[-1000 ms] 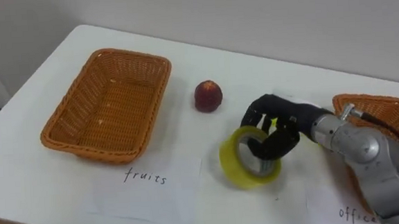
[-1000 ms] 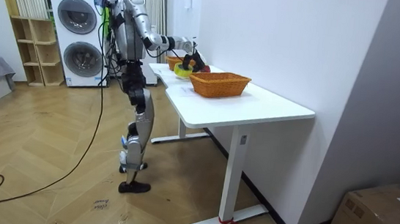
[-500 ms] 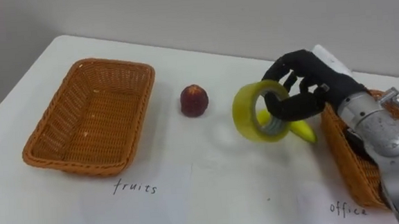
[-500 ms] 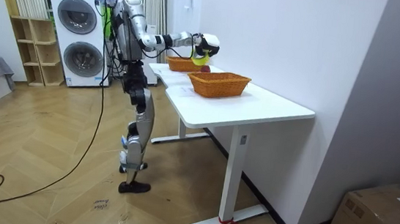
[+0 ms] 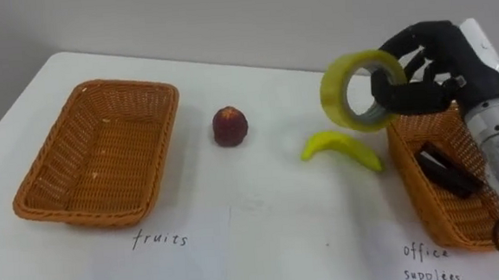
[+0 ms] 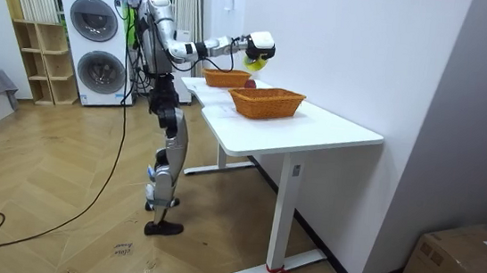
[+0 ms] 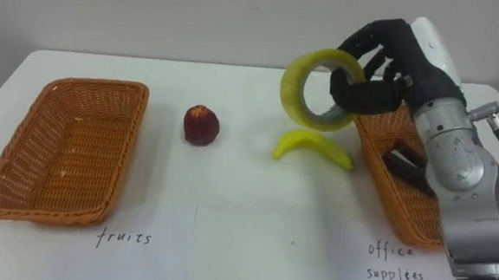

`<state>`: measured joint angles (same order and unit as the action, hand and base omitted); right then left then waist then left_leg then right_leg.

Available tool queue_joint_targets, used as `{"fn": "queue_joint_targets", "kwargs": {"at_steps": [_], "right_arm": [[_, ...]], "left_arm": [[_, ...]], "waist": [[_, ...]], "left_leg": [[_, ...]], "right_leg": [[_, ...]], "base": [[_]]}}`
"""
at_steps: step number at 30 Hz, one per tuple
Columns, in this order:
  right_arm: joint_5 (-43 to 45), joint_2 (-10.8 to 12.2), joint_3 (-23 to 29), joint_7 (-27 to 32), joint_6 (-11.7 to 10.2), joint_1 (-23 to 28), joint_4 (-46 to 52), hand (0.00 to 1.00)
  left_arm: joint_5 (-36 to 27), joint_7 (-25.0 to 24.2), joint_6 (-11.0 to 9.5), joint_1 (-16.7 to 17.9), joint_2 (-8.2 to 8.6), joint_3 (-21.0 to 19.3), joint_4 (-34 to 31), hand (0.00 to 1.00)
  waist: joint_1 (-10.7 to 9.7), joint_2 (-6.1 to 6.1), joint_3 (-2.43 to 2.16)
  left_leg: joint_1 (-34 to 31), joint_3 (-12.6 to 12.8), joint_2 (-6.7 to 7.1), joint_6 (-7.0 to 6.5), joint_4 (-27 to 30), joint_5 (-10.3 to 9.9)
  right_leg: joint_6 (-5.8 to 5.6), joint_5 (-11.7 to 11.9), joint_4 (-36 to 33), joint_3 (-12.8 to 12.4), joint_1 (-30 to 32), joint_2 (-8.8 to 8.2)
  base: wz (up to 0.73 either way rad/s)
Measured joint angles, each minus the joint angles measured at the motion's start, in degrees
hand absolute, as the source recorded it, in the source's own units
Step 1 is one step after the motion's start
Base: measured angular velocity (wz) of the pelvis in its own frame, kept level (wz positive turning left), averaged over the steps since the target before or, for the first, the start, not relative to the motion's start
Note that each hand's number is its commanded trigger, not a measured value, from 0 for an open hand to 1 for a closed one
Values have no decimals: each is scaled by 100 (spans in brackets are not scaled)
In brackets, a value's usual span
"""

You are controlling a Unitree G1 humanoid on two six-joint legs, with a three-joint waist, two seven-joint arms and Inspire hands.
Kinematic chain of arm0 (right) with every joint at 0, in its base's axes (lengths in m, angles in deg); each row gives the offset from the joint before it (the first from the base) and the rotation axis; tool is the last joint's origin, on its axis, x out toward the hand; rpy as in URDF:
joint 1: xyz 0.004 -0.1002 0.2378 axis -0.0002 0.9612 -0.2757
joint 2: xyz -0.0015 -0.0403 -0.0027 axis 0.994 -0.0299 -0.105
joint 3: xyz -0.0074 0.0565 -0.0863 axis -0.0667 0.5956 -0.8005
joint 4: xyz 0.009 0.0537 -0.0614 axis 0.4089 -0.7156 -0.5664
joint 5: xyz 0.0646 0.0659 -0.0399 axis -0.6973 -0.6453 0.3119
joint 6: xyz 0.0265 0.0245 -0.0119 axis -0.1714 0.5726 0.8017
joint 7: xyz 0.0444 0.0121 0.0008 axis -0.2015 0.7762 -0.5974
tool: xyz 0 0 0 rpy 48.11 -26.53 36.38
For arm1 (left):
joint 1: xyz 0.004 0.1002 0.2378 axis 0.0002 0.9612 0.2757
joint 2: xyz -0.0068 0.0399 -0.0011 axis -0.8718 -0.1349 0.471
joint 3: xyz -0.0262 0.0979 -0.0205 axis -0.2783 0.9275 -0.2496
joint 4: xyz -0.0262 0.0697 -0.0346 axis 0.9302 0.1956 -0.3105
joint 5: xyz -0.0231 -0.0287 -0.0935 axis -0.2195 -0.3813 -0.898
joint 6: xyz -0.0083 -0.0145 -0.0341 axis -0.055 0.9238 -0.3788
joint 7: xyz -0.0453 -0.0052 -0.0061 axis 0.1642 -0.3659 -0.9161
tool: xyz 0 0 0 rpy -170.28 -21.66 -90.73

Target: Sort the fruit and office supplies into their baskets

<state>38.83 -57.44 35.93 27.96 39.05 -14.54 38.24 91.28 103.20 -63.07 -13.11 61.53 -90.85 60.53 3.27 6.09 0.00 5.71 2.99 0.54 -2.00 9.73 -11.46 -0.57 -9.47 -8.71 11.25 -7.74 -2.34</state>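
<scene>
The white table (image 5: 264, 96) takes up most of the eye views. In the room view the robot stands upright at its far end, in front of the stacked washing machines (image 6: 91, 46), with its right arm stretched out level over the tabletop. On the robot's left sits the larger wicker basket (image 5: 103, 158), rectangular, with a handwritten paper sheet (image 5: 164, 241) lying flat on the table just in front of it. On the robot's right sits the second wicker basket (image 5: 408, 174), partly covered by the forearm, with another handwritten sheet (image 5: 431, 263) just before its near edge. The right hand (image 5: 436, 63) hangs in the air over the far left corner of this right basket. Its dark fingers are curled through the core of the yellow tape roll (image 5: 333, 91) and clamp the band. The roll is held clear of the table, tilted so that its opening faces partly toward the camera, and it sits just past the basket's left rim, above the far end of the banana. The banana (image 5: 341, 147) lies on the table just beside the right basket's left wall, curved, apart from the roll. A dark oblong object (image 5: 442, 167) lies inside the right basket; what it is cannot be told. A reddish peach (image 5: 229, 125) rests alone on the table between the two baskets, nearer the left one.
</scene>
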Motion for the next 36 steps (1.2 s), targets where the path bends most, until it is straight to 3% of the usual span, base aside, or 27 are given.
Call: {"fn": "queue_joint_targets", "kwargs": {"at_steps": [5,11,26,36], "right_arm": [[-4,-39,381,46,-3,0,-234,100],[-9,-266,526,209,-6,39,-240,100],[-454,-274,805,459,-12,502,-458,100],[-507,-273,805,497,-6,520,-829,100]], "left_arm": [[-26,-4,-14,-15,31,-263,34,0],[-25,-5,-19,1,36,-379,33,0],[-33,-124,-60,-41,30,-309,18,0],[-41,-124,-59,26,30,-292,33,0]], "waist": [[-58,17,-12],[-170,9,-8],[-318,29,0],[-331,74,9]], "left_leg": [[-5,11,4,-3,-10,0],[5,100,-17,-1,-11,-1],[110,170,-61,22,-21,-22],[95,223,-68,23,-15,-24]], "right_leg": [[0,0,-10,-15,17,-6],[0,0,-7,-42,23,8],[8,5,-42,-220,-27,55],[8,5,-105,-309,52,62]], "base": [[-1],[-3],[-4],[-2]]}}
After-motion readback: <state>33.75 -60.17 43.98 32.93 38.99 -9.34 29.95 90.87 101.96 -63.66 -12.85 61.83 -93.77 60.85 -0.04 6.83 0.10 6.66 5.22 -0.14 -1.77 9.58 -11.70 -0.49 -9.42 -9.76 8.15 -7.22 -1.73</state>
